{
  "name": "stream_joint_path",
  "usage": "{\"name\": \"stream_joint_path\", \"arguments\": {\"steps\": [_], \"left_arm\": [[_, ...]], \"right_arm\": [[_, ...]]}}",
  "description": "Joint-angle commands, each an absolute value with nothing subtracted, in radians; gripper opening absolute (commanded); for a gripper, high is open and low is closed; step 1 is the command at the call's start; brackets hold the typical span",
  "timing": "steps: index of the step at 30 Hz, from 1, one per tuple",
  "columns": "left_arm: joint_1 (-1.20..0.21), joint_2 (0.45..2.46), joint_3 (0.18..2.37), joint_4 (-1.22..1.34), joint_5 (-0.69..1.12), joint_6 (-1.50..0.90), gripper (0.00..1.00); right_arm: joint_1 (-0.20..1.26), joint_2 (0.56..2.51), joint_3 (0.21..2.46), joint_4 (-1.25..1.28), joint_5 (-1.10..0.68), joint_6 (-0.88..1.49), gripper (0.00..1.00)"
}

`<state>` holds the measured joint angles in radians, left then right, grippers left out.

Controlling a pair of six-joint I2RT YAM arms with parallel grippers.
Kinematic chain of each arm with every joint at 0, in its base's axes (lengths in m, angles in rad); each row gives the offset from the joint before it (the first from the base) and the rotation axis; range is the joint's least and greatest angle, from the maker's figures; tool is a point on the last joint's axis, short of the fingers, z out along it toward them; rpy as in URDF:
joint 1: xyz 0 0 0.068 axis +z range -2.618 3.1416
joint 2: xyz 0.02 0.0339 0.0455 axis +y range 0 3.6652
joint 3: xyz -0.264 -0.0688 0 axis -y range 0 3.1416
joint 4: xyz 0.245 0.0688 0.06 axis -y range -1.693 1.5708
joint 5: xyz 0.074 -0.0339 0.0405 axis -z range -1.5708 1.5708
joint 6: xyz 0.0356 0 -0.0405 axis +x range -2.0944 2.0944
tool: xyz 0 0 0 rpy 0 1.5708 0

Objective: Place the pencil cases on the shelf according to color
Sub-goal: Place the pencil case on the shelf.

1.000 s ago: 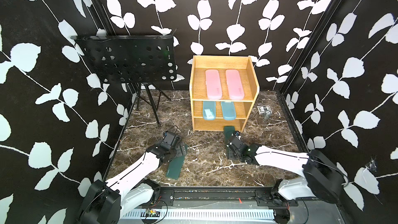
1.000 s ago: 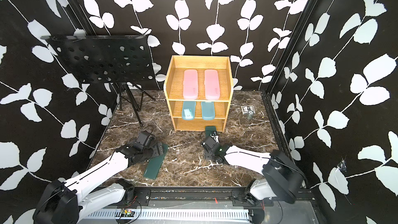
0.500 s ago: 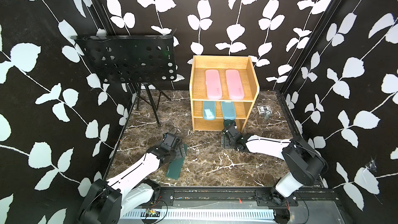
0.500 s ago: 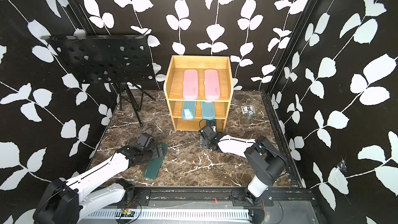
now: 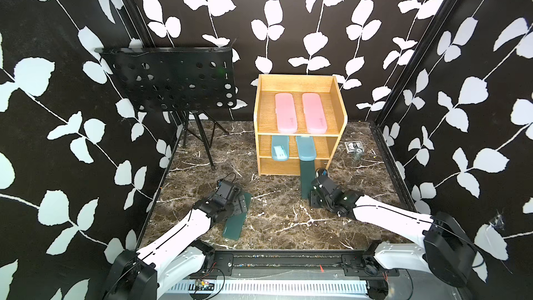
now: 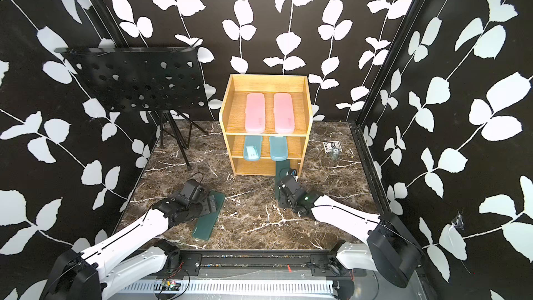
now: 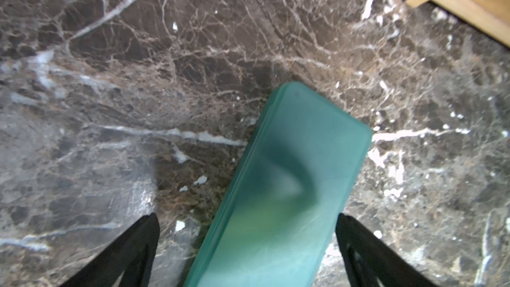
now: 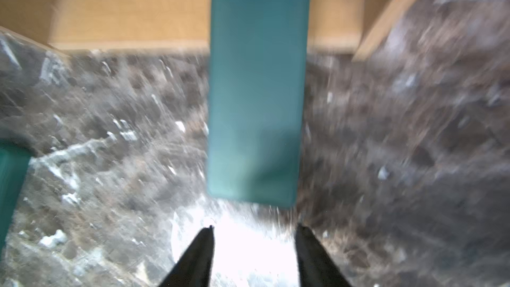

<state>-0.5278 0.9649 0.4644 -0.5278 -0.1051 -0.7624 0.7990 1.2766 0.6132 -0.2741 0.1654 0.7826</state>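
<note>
Marble floor (image 5: 282, 220): one, brown with white veins. Everything stands on it.
Music stand (image 5: 173, 82): one, black with round holes, at the back on the left.
Wooden shelf (image 5: 300, 82): one, with three levels and an open front, at the back in the middle.
Pink cases (image 5: 285, 112): two, with the second pink one (image 5: 313, 112) beside the first. Both lie flat on the top level, long way front to back.
Blue cases (image 5: 279, 148): two, the second blue one (image 5: 306, 147) beside the first. Both are on the middle level, long way front to back, near ends poking over the edge.
Green case by the shelf (image 5: 306, 177): long way front to back. Its far end is inside the bottom level and its near end is out on the floor.
Green case on the floor (image 5: 234, 226): flat and slanted, far end leaning right, well apart from the shelf.
Left gripper (image 7: 247, 216): spread wide, one finger on each side of the slanted green case. Floor shows beside one finger, so there is no squeeze.
Right gripper (image 8: 255, 227): fingers apart, holding nothing, tips just short of the near end of the case by the shelf.
Top views only: the pink and blue cases and the stand.
Wrist views only: the finger gaps. The right wrist view is blurry.
Small dark box (image 5: 353, 146) and little glass (image 5: 357, 154): one each, just beside each other, right of the shelf.
</note>
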Motion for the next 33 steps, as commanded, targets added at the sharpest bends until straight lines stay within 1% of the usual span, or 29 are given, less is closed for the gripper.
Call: {"name": "stream_joint_path", "arguments": {"steps": [1, 5, 10, 18, 28, 31, 33], "left_arm": [[-0.531, 0.944, 0.44, -0.546, -0.09, -0.738, 0.99], [-0.532, 0.944, 0.417, -0.514, -0.045, -0.756, 0.99], [-0.532, 0.947, 0.399, -0.501, -0.037, -0.776, 0.99], [-0.532, 0.942, 0.393, -0.505, -0.008, -0.784, 0.99], [-0.532, 0.905, 0.361, -0.497, 0.008, -0.817, 0.99], [-0.532, 0.904, 0.35, -0.49, 0.027, -0.823, 0.99], [-0.532, 0.911, 0.348, -0.499, 0.03, -0.826, 0.99]], "right_arm": [[0.817, 1.324, 0.56, -0.177, 0.126, 0.837, 0.4], [0.82, 1.405, 0.559, -0.136, 0.163, 0.849, 0.38], [0.794, 1.434, 0.6, -0.135, 0.259, 0.816, 0.38], [0.711, 1.467, 0.722, -0.16, 0.26, 0.699, 0.39], [0.664, 1.502, 0.773, -0.135, 0.238, 0.663, 0.4], [0.664, 1.458, 0.762, -0.145, 0.222, 0.657, 0.42], [0.664, 1.41, 0.755, -0.171, 0.183, 0.652, 0.48]]}}
